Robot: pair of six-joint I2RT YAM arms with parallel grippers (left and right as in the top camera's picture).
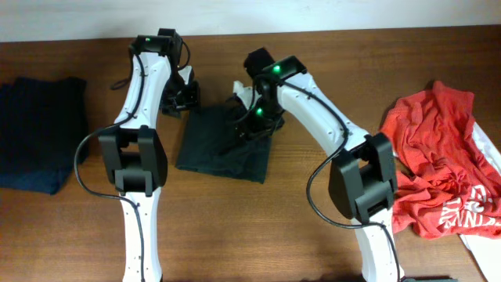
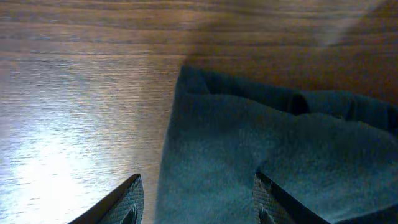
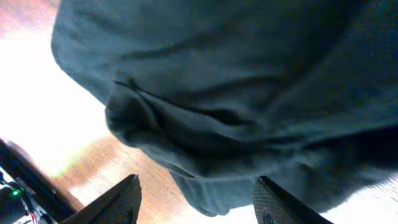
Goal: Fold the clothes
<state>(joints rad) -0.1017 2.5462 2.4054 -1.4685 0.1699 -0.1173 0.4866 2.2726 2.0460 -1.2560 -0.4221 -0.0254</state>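
The shirt (image 1: 223, 149) lies flat in the middle of the desk (image 1: 78, 235), nearer the far edge than the near one. It is folded into a dark black-green block, close to square, so no long axis stands out. Its sides are turned a little off the desk's edges, and its near right corner reaches closest to the near edge. The near part is smooth; along the far side the cloth is rumpled, with a thick rolled fold.

The left hand (image 2: 197, 180) hangs over the shirt's far left corner, fingers apart, with its left finger above bare wood and gripping nothing. The right hand (image 3: 196, 180) is over the bunched far right part, also released, with no cloth pinched.

A navy garment (image 1: 35, 133) lies folded at the left edge. A crumpled red one (image 1: 438, 157) with white lettering lies at the right edge, with white cloth (image 1: 479, 244) beside it.
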